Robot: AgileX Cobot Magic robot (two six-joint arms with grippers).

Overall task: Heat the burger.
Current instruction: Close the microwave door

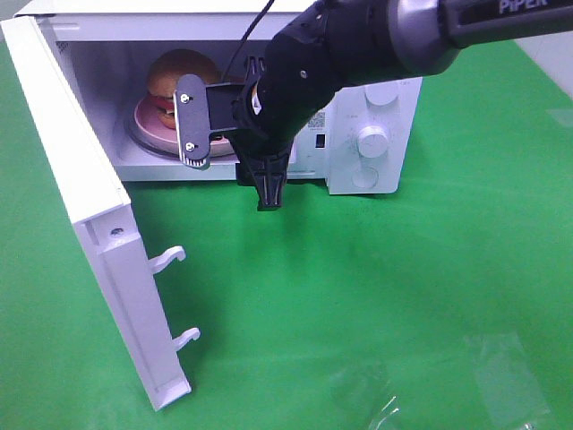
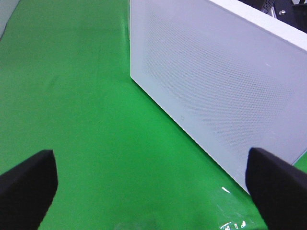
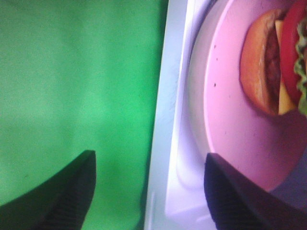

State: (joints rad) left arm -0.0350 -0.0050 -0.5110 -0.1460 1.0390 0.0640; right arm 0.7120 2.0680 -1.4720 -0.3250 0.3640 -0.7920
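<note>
Back the empty, open-jawed right gripper (image 3: 149, 163) straight out of the microwave (image 1: 376, 134), clear of the burger (image 1: 179, 76), before the wide-open left gripper (image 2: 149, 158) swings its door (image 1: 89, 206) shut.

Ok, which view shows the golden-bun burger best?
Exterior high: the golden-bun burger sits on the round pink plate inside the white microwave, partly behind the right gripper. Right wrist shows it close but cropped; left wrist shows none.
</note>
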